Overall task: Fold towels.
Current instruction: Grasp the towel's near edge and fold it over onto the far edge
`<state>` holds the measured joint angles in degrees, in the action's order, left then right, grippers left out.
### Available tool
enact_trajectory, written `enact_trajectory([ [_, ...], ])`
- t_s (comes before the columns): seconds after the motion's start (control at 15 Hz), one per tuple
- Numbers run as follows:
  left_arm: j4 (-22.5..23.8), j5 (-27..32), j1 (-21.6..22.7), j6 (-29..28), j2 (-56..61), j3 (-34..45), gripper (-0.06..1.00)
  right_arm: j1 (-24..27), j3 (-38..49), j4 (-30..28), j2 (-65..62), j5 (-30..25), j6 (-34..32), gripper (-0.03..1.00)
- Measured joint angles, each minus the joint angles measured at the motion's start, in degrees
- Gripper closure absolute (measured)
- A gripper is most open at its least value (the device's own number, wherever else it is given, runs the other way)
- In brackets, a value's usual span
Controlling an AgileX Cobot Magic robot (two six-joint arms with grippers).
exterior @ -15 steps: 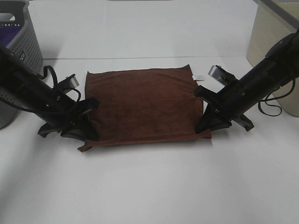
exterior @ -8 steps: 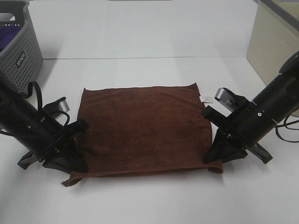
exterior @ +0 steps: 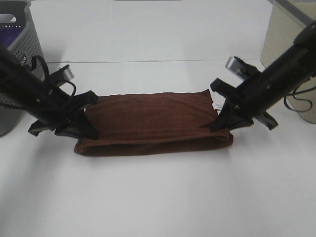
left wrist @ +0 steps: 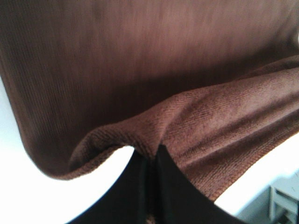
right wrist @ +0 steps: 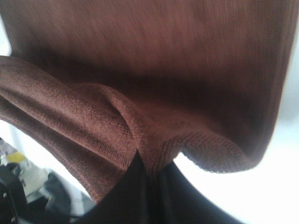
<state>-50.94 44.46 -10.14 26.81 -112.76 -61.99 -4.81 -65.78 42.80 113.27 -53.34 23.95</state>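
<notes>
— Since both arms are on it, how does the towel look?
— Towel point(exterior: 153, 123) is dark reddish-brown and soft, still mostly spread out, its near edge just lifted and starting to go back over the rest, with a rounded fold along the near side. Small white tag point(exterior: 216, 105) sticks out at its right end. It lies on the table, stretched between the two arms.
— Grippers?
— Left gripper point(exterior: 89, 132) has its jaws squeezed together on the towel's left end. The wrist view shows a hemmed edge nipped between them, with cloth sagging either side. Right gripper point(exterior: 222, 126) is the same at the right end, jaws tight on a bunched edge, no gap showing.
— Surface, room?
— White table point(exterior: 158, 197), with a thin line running across it behind the towel. Beige cabinet point(exterior: 286, 44) at far right, behind the right arm.
— Containers?
— Grey perforated basket point(exterior: 22, 59) at far left, behind the left arm. Something purple point(exterior: 11, 34) is inside; can't tell what it is.
</notes>
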Motion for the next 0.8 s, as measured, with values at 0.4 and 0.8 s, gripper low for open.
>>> enact_trajectory([
  [0.4, 2.18, -8.48, 0.00, -0.06, -4.13, -14.21, 0.93, 0.00, -24.47, -2.12, 11.23, -1.78, -2.41, 0.97],
  [0.8, 2.46, -12.83, 0.00, 0.17, -13.18, -21.43, 0.93, -0.29, -29.51, -1.72, 18.79, 5.21, -2.46, 0.97],
])
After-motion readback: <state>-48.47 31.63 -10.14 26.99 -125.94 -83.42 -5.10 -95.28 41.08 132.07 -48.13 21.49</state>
